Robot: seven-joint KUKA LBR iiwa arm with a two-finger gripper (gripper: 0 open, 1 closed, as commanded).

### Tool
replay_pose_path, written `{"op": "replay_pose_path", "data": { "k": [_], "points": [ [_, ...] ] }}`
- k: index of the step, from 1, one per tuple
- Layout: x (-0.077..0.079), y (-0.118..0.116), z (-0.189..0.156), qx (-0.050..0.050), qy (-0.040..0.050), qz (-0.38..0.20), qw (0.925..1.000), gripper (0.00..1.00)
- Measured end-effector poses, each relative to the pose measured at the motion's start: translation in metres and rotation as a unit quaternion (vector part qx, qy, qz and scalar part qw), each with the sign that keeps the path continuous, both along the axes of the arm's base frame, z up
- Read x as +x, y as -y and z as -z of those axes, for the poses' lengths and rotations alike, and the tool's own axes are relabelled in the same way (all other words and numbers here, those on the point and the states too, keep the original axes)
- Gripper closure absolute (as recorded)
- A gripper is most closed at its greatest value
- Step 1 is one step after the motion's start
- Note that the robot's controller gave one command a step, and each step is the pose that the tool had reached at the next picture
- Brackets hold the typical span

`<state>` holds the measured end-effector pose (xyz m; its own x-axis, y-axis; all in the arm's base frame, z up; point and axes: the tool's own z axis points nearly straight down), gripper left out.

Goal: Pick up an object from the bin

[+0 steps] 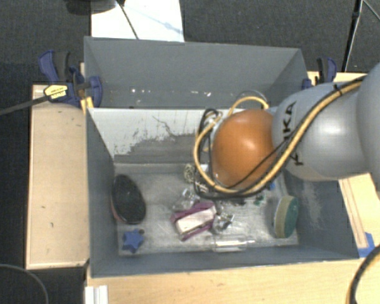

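Grey metal bin (101, 170), black oval object (128, 198) at left, small blue piece (133, 239), purple packet (193, 220), green disc (285, 215) at right

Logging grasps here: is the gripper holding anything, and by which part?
Cannot be told: the arm's orange cover hides whatever is beneath it, above the purple-and-white packet in the middle of the bin.

grey bin (101, 170) w/ pale scratch marks on its back wall. black oval brush (128, 198), blue star-ish piece (133, 239), purple & white packet (193, 220), green disc (285, 216) w/ tan rim. arm (332, 138) silver-grey, wrist cover (240, 145) orange, cables (320, 103) yellow & black.
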<state>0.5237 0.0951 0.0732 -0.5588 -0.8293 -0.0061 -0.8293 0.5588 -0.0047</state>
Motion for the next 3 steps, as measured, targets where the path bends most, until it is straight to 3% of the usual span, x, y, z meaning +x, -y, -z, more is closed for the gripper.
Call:
{"op": "replay_pose_path", "data": {
  "k": [1, 2, 3],
  "points": [
    [0.001, 0.0, -0.001, 0.0, -0.0018, 0.004, 1.0, 0.0],
    [0.003, -0.002, -0.003, 0.001, 0.0006, 0.006, 1.0, 1.0],
    [0.004, -0.002, -0.047, 0.0, -0.0011, 0.012, 0.9999, 1.0]
  ]
}}
